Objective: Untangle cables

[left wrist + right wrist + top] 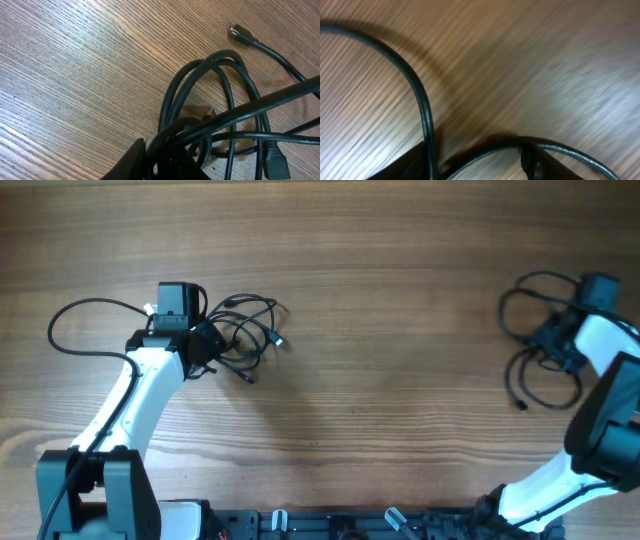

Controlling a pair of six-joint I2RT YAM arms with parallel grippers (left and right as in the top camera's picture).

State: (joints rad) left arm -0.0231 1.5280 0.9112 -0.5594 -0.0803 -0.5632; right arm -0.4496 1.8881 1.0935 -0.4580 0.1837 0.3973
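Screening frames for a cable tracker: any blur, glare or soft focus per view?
Overhead: sharp except for the motion-blurred right gripper and its cable, evenly lit, faint shadows under the thin black cable bundle on the wooden table. Left wrist: wood grain crisp, pale sheen upper left, nearest cords soft. Right wrist: smeared throughout, grain streaked, bright glare at right; the other thin black cable loop can be traced.

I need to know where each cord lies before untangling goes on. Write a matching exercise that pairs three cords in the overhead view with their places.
Things:
1. tangled cable bundle
2. loose cable loops
3. arm wire

Places:
A. far right
B. far left, one open arc
C. left of centre

Pairs: 1-C, 2-A, 3-B
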